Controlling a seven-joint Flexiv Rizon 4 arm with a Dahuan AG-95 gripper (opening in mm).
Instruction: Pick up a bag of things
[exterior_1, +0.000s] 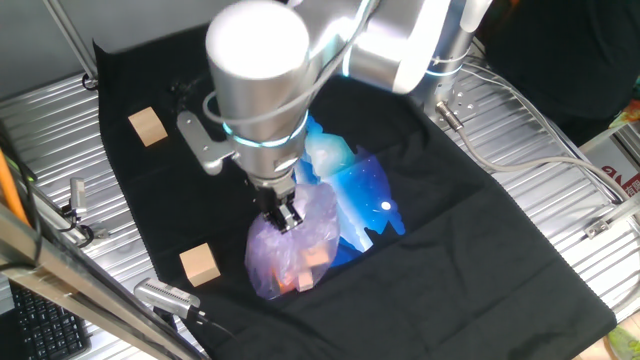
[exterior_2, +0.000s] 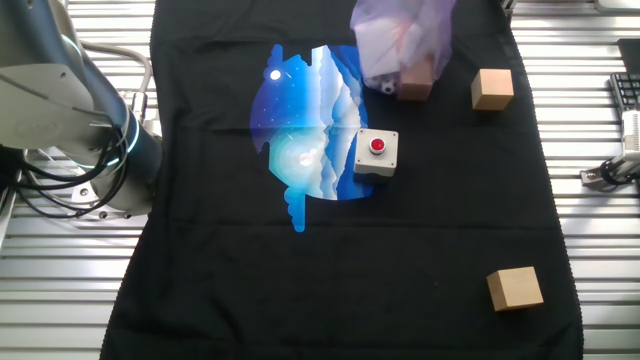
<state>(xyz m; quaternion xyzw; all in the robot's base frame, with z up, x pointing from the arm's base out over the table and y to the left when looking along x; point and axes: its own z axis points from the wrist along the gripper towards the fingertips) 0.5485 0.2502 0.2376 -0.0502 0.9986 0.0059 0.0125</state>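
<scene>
The bag of things (exterior_1: 297, 252) is a crinkly pale-purple translucent bag with orange and pinkish items showing through, near the front of the black cloth (exterior_1: 480, 260). My gripper (exterior_1: 284, 216) points straight down, its fingers closed on the bunched top of the bag. In the other fixed view the bag (exterior_2: 402, 45) is at the top edge, partly cut off, and the gripper is out of frame. I cannot tell whether the bag's bottom still touches the cloth.
A blue-and-white printed sheet (exterior_1: 362, 190) lies flat right beside the purple bag (exterior_2: 305, 130). A grey box with a red button (exterior_2: 377, 152) sits on its edge. Two wooden cubes (exterior_1: 148, 127) (exterior_1: 200, 265) stand on the cloth. Metal slats surround the cloth.
</scene>
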